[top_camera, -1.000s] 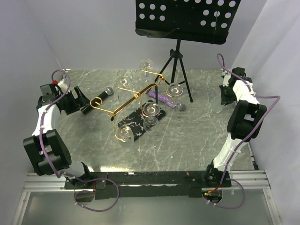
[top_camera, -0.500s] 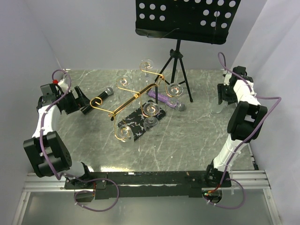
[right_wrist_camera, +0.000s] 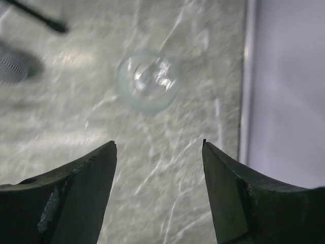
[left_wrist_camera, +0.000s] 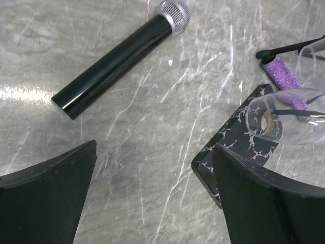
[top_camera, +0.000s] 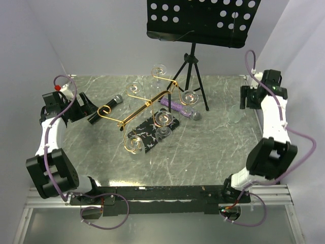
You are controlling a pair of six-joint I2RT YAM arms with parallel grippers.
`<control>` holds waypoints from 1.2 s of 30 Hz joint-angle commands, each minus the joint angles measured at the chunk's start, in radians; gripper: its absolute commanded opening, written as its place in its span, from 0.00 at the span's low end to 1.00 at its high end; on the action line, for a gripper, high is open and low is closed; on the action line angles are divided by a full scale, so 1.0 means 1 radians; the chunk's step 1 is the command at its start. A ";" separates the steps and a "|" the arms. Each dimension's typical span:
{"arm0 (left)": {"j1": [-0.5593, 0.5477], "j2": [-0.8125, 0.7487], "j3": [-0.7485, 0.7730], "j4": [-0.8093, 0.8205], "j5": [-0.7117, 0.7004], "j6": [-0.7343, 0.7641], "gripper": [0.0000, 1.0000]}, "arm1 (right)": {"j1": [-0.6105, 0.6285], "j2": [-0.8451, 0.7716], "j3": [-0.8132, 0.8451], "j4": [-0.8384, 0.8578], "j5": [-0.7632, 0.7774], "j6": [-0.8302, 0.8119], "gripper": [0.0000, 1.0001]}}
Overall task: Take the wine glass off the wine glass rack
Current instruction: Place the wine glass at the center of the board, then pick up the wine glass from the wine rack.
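The gold wine glass rack (top_camera: 147,105) stands mid-table on its black veined base (top_camera: 151,134), with several glasses hanging from its arms. One wine glass (top_camera: 236,118) stands apart from the rack on the table's far right. In the right wrist view this glass (right_wrist_camera: 147,81) is seen from above, ahead of my open right gripper (right_wrist_camera: 158,143), which has nothing between its fingers. In the top view my right gripper (top_camera: 245,99) hovers just behind the glass. My left gripper (top_camera: 87,109) is open and empty at the far left, and in its wrist view the gripper (left_wrist_camera: 155,146) faces the rack base (left_wrist_camera: 238,137) and a hanging glass (left_wrist_camera: 289,122).
A black microphone (top_camera: 109,105) lies between my left gripper and the rack. A purple microphone (top_camera: 179,108) lies behind the rack. A black music stand (top_camera: 195,61) on a tripod stands at the back. The right wall (right_wrist_camera: 289,101) runs close beside the standing glass.
My right gripper has opened and let go of the wine glass, which stays standing on the table. The right arm has lifted and pulled back toward the wall.
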 commanded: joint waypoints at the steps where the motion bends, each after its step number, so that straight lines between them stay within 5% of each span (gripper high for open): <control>1: -0.006 -0.053 -0.010 0.094 -0.011 -0.034 1.00 | -0.006 -0.160 -0.133 0.028 -0.137 0.008 0.77; 9: -0.006 -0.050 -0.007 0.090 -0.013 -0.039 1.00 | 0.055 -0.568 -0.461 0.292 -0.576 -0.061 0.80; 16: -0.006 -0.057 0.028 0.044 -0.051 -0.019 1.00 | 0.422 -0.796 -0.661 0.459 -0.652 -0.083 0.79; 21: -0.006 -0.048 0.070 -0.019 -0.079 0.003 1.00 | 0.672 -0.817 -0.762 0.577 -0.642 -0.076 0.82; 22: -0.006 -0.051 0.071 -0.031 -0.086 0.007 1.00 | 0.718 -0.818 -0.779 0.593 -0.647 -0.087 0.85; 23: -0.006 -0.053 0.073 -0.042 -0.090 0.015 1.00 | 0.750 -0.820 -0.800 0.609 -0.652 -0.095 1.00; 36: -0.006 -0.079 0.033 -0.105 -0.085 0.063 1.00 | 1.106 -0.594 -0.980 1.255 -0.604 -0.083 1.00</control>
